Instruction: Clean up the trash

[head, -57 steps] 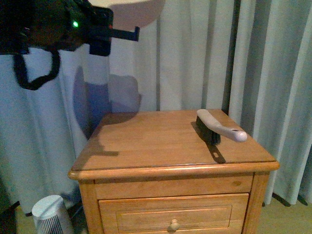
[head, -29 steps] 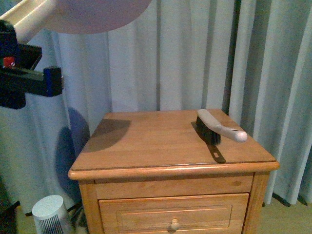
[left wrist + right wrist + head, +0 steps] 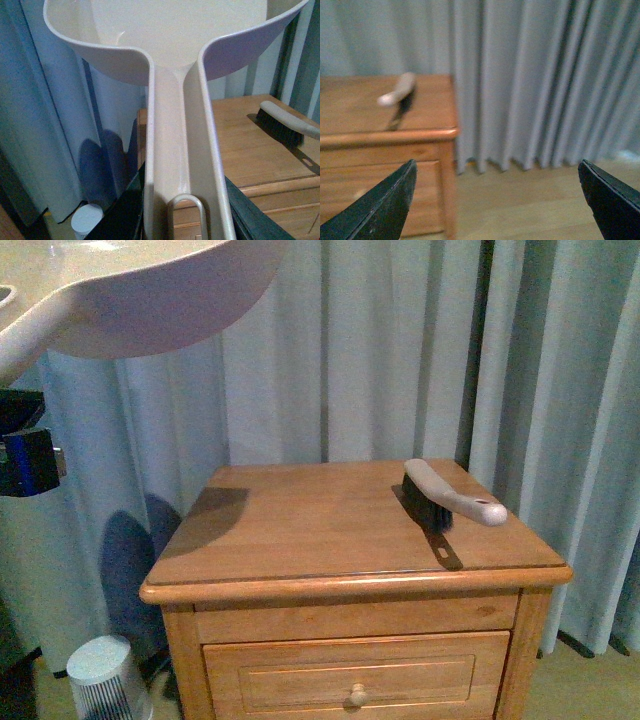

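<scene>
The trash is out of view in every frame. A beige dustpan (image 3: 150, 300) hangs high at the upper left of the front view, its bowl above and left of the wooden nightstand (image 3: 300, 530). In the left wrist view my left gripper (image 3: 182, 220) is shut on the dustpan (image 3: 175, 125), with a dark finger on each side of its long handle. No trash shows in the part of the bowl that I see. My right gripper (image 3: 497, 165) stands open over the floor, right of the nightstand (image 3: 370, 120), with nothing between its fingers.
A hand brush (image 3: 450, 498) with a pale handle and black bristles lies on the nightstand's right rear corner. Grey curtains (image 3: 400, 350) hang behind. A white ribbed cylinder (image 3: 105, 680) stands on the floor to the left. Bare wooden floor (image 3: 530, 200) lies to the right.
My left arm has swung left and down until only a piece of it shows at the frame's edge. The dustpan now fills more of the upper left corner. The brush has not moved.
</scene>
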`<state>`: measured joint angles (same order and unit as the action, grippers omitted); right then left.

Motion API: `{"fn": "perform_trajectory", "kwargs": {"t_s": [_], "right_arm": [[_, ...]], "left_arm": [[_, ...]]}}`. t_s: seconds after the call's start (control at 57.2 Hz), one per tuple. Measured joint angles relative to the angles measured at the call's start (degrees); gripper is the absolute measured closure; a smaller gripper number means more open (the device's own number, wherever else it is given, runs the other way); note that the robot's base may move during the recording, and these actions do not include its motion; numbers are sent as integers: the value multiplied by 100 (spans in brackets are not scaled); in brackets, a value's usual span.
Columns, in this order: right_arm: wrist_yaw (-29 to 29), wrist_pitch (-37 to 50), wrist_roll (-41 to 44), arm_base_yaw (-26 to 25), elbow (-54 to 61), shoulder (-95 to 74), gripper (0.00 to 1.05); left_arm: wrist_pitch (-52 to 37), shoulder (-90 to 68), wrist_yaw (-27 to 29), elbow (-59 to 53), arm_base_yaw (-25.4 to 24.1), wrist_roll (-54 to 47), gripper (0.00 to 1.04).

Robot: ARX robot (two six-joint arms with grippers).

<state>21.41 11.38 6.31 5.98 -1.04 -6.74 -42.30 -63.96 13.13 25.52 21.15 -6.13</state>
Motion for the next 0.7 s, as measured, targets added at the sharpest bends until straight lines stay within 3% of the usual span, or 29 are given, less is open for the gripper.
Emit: {"fn": "perform_trajectory", "kwargs": {"t_s": [0.052,0.105,0.297,0.385,0.7], "right_arm": [[415,46,-33,48,-118,-522,7],[439,120,-146,44,-326,-1156,7],[-245,186,-516,48,-2090,-3650,7],[-501,-542,-769,151,-3574,-5182,7],[-549,-2376,-1377,579,-6815,-8089,7]], "left_arm": [[0,4,0,0,0,2,78],[0,9,2,0,0,4,78],[0,11,-4,0,0,4,78],[0,11,-4,0,0,4,78],[0,13,-4,0,0,4,78]]}}
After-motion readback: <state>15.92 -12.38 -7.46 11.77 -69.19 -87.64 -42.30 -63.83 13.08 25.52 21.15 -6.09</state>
